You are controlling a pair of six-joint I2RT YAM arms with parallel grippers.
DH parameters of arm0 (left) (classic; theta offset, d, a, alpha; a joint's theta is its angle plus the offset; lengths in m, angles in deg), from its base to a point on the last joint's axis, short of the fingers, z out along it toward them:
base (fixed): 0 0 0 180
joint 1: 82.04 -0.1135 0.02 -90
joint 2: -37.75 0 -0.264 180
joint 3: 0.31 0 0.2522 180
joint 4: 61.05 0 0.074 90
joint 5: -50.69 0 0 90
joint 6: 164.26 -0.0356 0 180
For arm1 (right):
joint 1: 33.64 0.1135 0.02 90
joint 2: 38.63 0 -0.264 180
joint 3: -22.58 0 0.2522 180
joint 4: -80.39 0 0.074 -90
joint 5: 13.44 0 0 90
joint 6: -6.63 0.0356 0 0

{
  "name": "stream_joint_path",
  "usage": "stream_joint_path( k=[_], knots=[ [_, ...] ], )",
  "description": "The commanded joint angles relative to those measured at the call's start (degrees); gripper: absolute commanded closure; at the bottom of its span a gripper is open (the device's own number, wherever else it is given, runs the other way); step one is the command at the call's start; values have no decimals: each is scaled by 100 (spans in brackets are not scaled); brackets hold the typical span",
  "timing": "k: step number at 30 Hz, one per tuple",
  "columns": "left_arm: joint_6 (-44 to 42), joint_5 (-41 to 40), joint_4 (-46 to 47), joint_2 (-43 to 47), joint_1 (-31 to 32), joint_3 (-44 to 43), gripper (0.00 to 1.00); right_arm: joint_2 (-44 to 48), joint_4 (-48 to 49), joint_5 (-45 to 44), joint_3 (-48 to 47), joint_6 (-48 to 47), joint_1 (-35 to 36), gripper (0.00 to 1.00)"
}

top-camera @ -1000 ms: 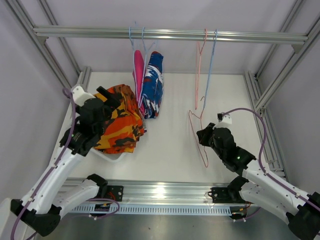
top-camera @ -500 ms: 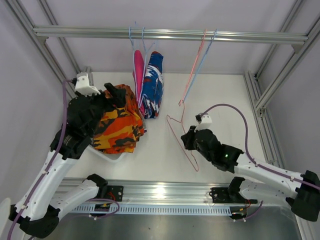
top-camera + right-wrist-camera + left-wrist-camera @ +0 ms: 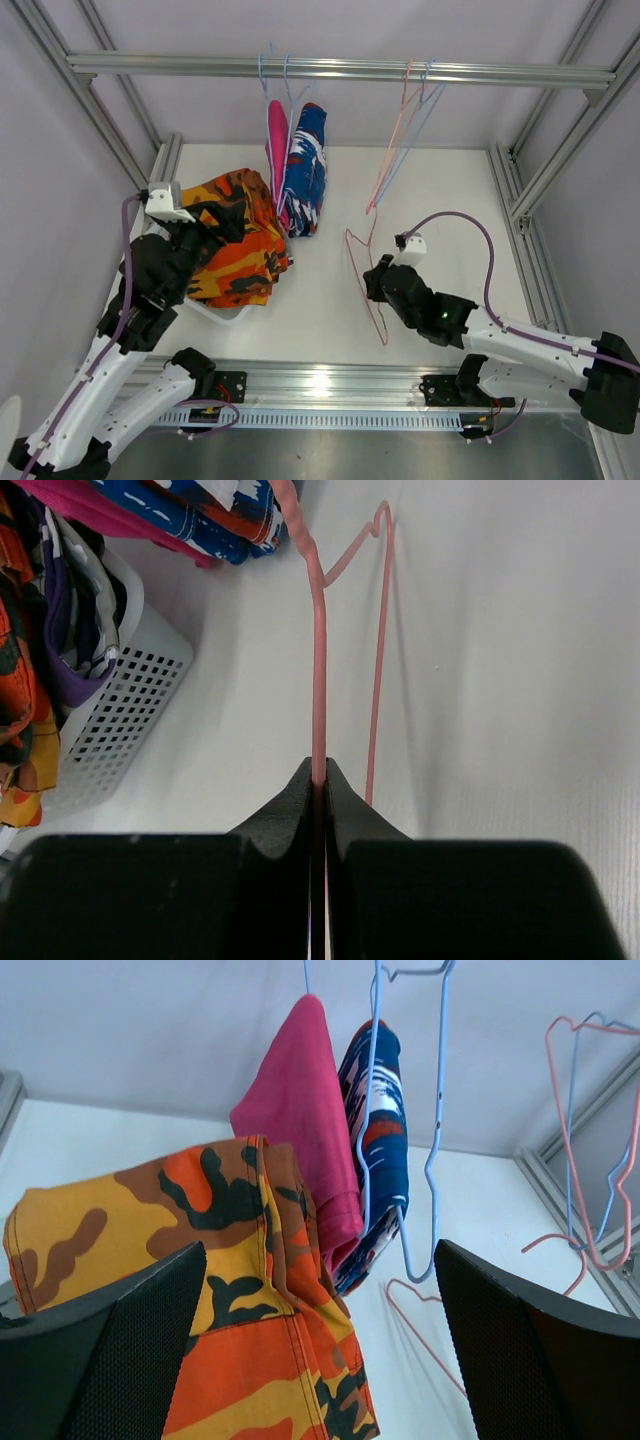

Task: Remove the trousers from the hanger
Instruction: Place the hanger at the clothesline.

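Observation:
Pink trousers and blue-white-red patterned trousers hang on light-blue hangers from the top rail. Orange camouflage trousers lie heaped in a white basket, with a purple-white patterned pair under them. My left gripper stands wide open just over the orange heap, holding nothing; its fingers frame that cloth. My right gripper is shut on the wire of an empty pink hanger, whose hook is caught on the bottom of the empty hangers on the rail.
An empty light-blue hanger hangs beside a second pink one on the rail. Metal frame posts run along both sides of the white table. A slotted rail crosses the near edge between the arm bases.
My right gripper has drawn the pink hanger leftward, tilting the pink and blue hangers above it. My left arm has pulled back toward the near edge, still open.

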Motion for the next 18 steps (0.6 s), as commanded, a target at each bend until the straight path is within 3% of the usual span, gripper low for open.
stream_joint_path(
  k=[1, 12, 18],
  knots=[
    [-210, -53, 322, 63, 35, 23, 1, 277, 438, -431, 63, 135, 72, 100],
    [-420, -246, 322, 168, 131, 50, 1, 1104, 210, -967, -138, -419, 98, 100],
    [-482, -299, 366, 168, 149, 67, 1, 1113, -44, -1275, -288, -158, 98, 100]
  ],
)
